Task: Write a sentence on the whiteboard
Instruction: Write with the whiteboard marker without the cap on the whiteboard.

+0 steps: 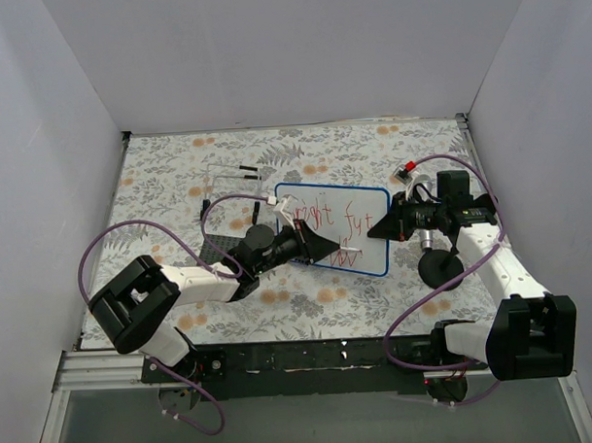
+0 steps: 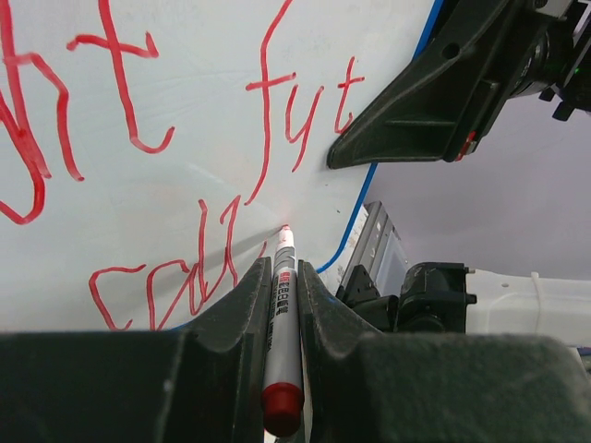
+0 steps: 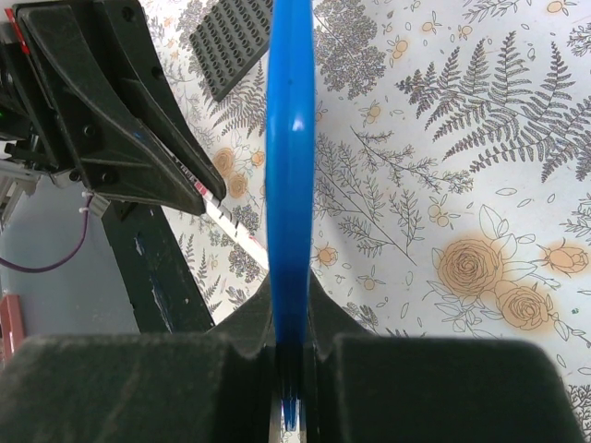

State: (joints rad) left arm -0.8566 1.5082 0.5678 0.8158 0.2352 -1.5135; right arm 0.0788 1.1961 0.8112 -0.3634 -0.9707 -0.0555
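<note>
whiteboard (image 2: 203, 166) w/ red sentence (image 2: 268, 88), "ght fyt", "cal"

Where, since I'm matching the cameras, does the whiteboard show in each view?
Top: whiteboard at centre of picture.
Left wrist: whiteboard fills the upper left, red writing on it.
Right wrist: whiteboard edge-on, blue rim upright at centre.
Shared landmark: left gripper, shut on the marker.

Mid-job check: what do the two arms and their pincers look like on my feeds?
The left arm and right arm have white links, black joints and blocky black housings. A purple cable loops along each. The left pincer and right pincer are matte black, with wedge-shaped fingers tapering to the tips; each carries a small red mark.
</note>
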